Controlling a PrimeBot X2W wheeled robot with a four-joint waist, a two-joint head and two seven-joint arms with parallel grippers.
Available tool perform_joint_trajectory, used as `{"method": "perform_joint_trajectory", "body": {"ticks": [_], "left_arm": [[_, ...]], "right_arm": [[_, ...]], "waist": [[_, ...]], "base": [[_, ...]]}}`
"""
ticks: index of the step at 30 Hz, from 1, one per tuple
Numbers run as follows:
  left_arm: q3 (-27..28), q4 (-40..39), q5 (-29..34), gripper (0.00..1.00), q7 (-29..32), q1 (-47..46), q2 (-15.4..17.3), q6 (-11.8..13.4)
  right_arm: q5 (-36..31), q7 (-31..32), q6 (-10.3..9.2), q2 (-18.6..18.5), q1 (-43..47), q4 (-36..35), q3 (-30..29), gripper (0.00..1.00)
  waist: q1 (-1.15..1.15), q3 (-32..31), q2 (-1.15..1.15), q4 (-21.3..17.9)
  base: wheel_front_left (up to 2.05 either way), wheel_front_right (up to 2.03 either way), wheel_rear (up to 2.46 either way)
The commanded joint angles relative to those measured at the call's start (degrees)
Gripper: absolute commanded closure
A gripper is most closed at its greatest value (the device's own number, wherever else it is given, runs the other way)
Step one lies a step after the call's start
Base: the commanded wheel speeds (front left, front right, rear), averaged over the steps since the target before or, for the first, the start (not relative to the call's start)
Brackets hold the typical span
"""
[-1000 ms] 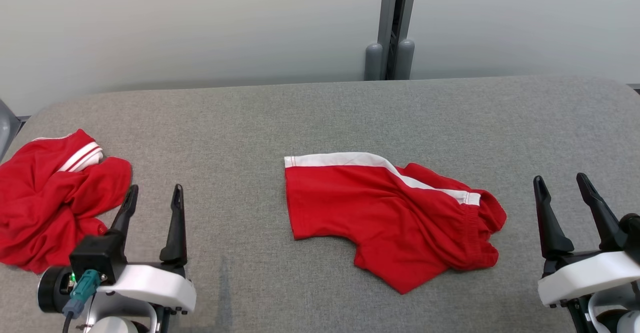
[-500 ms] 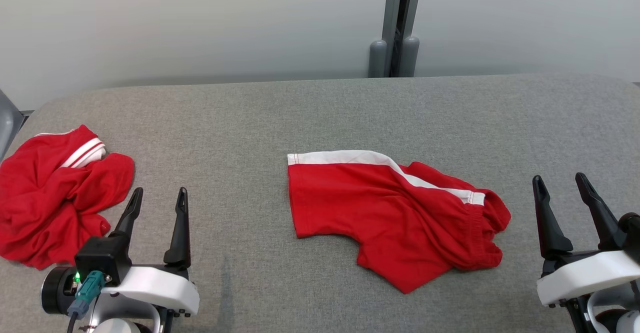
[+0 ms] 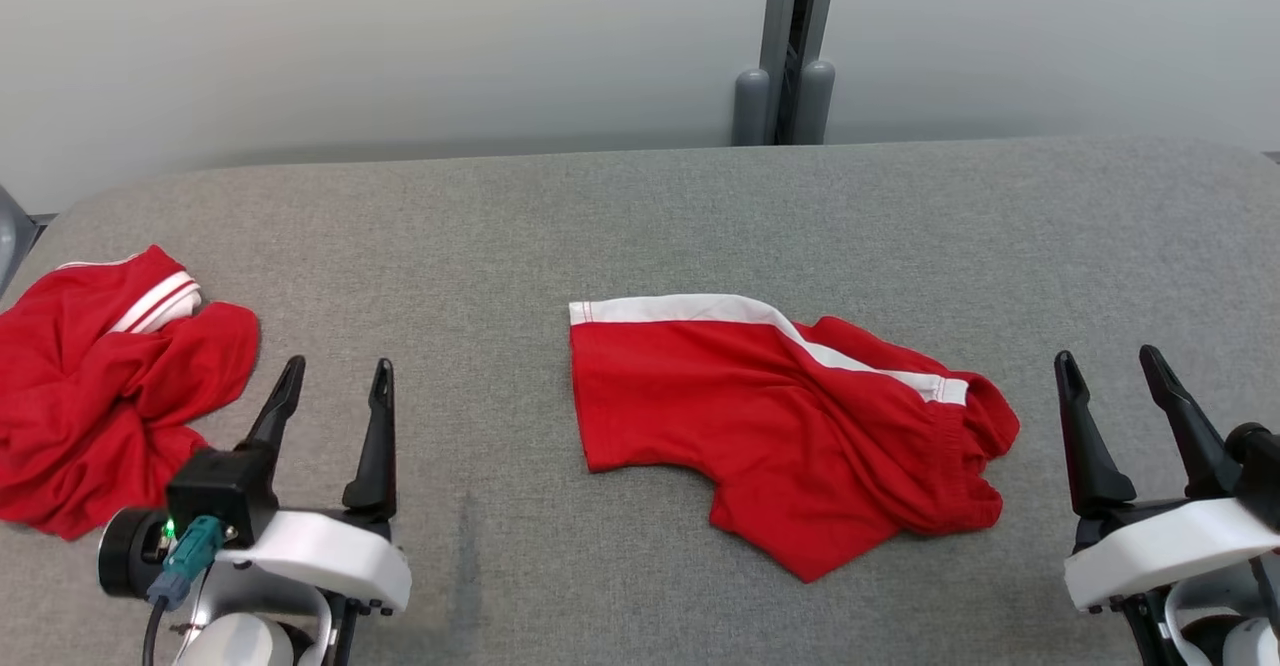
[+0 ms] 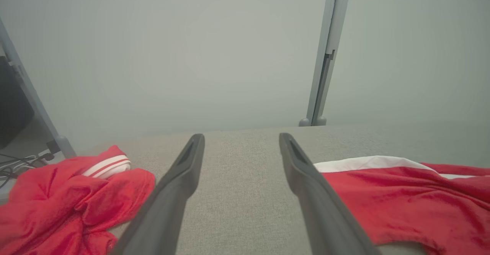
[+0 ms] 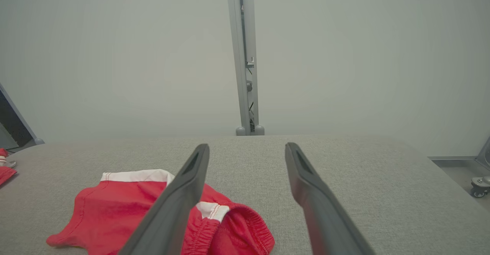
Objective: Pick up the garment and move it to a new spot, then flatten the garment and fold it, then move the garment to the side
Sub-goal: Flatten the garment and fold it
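Note:
A red garment [image 3: 760, 426] with a white band, a pair of shorts, lies loosely spread at the middle of the grey table [image 3: 600, 216]. It shows to the right in the left wrist view [image 4: 402, 197] and at the lower left in the right wrist view [image 5: 115, 213]. My left gripper [image 3: 338, 366] stands open and empty at the lower left, well left of the shorts, with bare table between its fingers [image 4: 180, 182]. Open and empty as well, my right gripper [image 3: 1106, 356] sits at the lower right, just right of the shorts' elastic waist [image 5: 229, 228].
A second red garment [image 3: 100, 396] with white trim lies crumpled at the table's left end, close to my left gripper [image 4: 241, 136]. A grey post [image 3: 785, 46] stands behind the table against a pale wall. A castor [image 5: 480, 186] shows on the floor off the right end.
My left gripper has edged right and slightly forward, away from the crumpled garment. The head camera shifted a little. Neither garment has moved, and the right gripper is nearly still.

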Motion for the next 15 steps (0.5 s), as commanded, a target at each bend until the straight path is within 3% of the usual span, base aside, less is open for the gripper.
{"method": "perform_joint_trajectory", "body": {"ticks": [1,7,15], "left_arm": [[-0.2,0.3,-0.3,0.00,0.4,-1.5,0.1,-0.7],[-3.7,3.9,-2.3,0.00,5.8,-8.4,-1.2,-5.9],[-7.0,14.9,-6.0,0.00,13.9,-19.0,-4.4,-12.5]], "right_arm": [[0.5,-0.2,0.03,-0.1,-0.8,-0.2,0.1,0.00],[0.7,-0.3,0.03,0.0,-1.7,-0.2,0.9,0.00],[1.4,-1.5,0.03,0.3,-4.8,1.3,3.8,0.00]], "waist": [[0.00,0.5,0.00,-0.4],[0.00,3.4,0.00,-2.8],[0.00,8.9,0.00,-8.6]], "base": [[0.00,0.00,0.00],[0.00,0.00,0.00],[0.00,0.00,0.00]]}}
